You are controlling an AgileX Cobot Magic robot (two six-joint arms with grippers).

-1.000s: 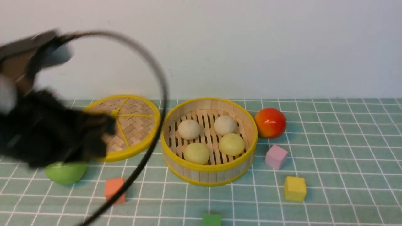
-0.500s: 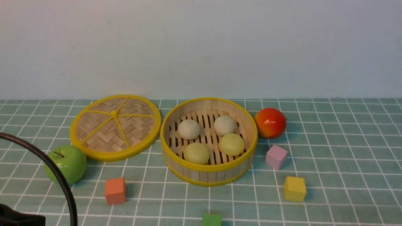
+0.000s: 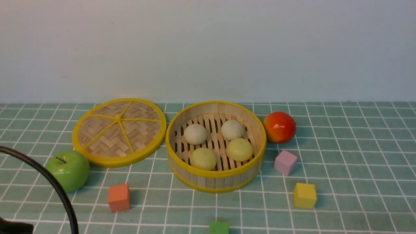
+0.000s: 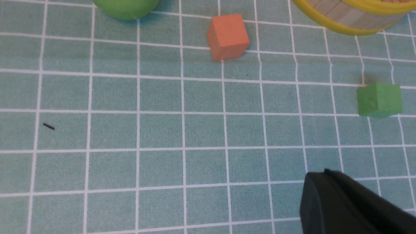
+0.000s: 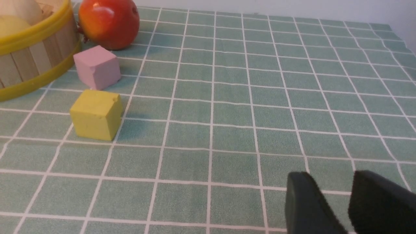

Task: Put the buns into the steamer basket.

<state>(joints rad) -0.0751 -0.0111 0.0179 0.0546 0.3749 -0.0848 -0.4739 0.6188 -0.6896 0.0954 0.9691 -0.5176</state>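
Four buns (image 3: 217,144) sit inside the round bamboo steamer basket (image 3: 216,179) at the middle of a green checked tablecloth (image 3: 351,156): two off-white ones toward the wall, two pale yellow-green ones nearer the robot. Only the front view shows all four. The right wrist view catches just the edges of two over the basket's yellow rim, and the left wrist view shows only a piece of the basket's wall.

The woven lid (image 3: 119,131) lies flat, touching the basket's left side. A green apple (image 3: 68,169) rests beside the lid; a red-orange fruit (image 3: 279,127) sits at the basket's right. Orange (image 3: 119,197), green (image 3: 219,227), pink (image 3: 285,162) and yellow (image 3: 305,195) cubes are scattered in front.

No writing or labels are visible anywhere.

The left gripper (image 4: 351,203) is clenched shut on nothing, over bare cloth, well apart from the buns. The right gripper (image 5: 347,201) has its fingers parted and empty, also well away from the basket.
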